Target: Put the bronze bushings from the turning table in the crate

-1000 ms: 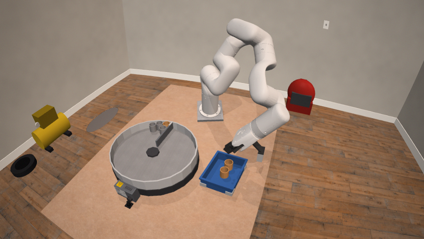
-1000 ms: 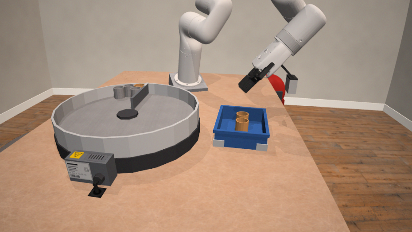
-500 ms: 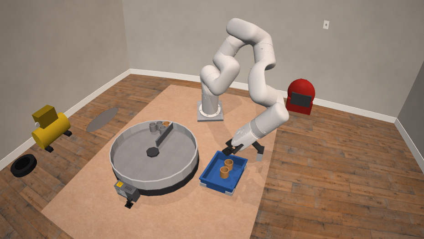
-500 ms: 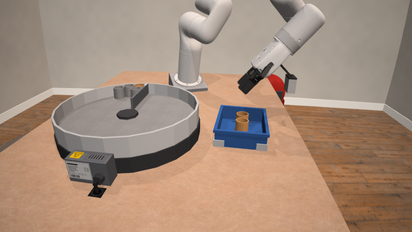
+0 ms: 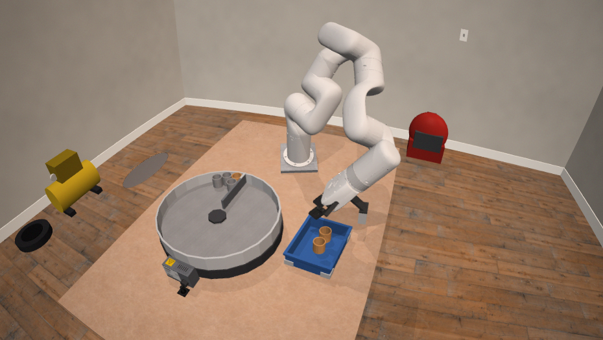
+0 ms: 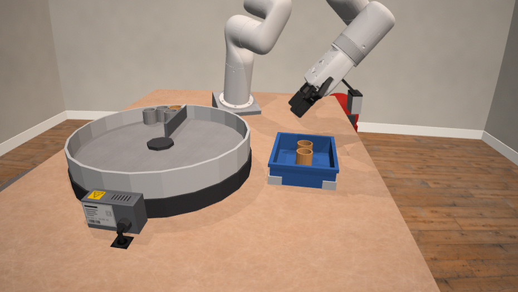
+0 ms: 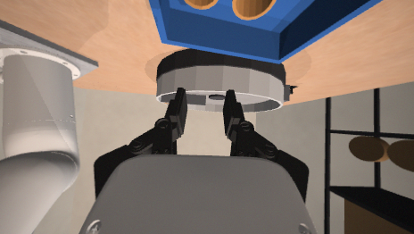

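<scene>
Grey walls (image 5: pixel 253 50) (image 6: pixel 108 47) (image 7: pixel 107 116) and a brown plank floor (image 5: pixel 463 253) (image 6: pixel 416 174) surround the tan counter (image 5: pixel 231 308) (image 6: pixel 253 235) (image 7: pixel 120 67). On the floor at the left stand a yellow machine (image 5: pixel 72 185) and a black tire (image 5: pixel 20 241); a red object (image 5: pixel 428 124) (image 6: pixel 339 97) stands at the far right.

On the left of the counter sits the turning table (image 5: pixel 181 255) (image 6: pixel 155 184) (image 7: pixel 223 78), with a grey box (image 5: pixel 180 271) (image 6: pixel 114 212) at its near left side. Near its far rim, three steel bushings (image 5: pixel 217 181) (image 6: pixel 149 116) stand clustered with one bronze bushing (image 5: pixel 236 175) (image 6: pixel 175 107), beside a dark grey bar (image 5: pixel 234 192) (image 6: pixel 175 121). The bar partly hides that bronze bushing, so whether it touches its neighbours is hard to tell.

To the right is the blue crate (image 5: pixel 308 266) (image 6: pixel 302 177) (image 7: pixel 223 40). Two bronze bushings (image 5: pixel 319 246) (image 6: pixel 304 159) (image 7: pixel 252 9) stand upright inside, one nearer and one farther; they look close together, though contact is unclear.

The white arm (image 5: pixel 350 42) (image 6: pixel 362 32) (image 7: pixel 40 98) reaches over from the far side. Its claw (image 5: pixel 320 211) (image 6: pixel 297 107) (image 7: pixel 205 99) is in the air above the crate's far side, tilted down to the left, partly open and holding nothing, its two black fingers standing apart
</scene>
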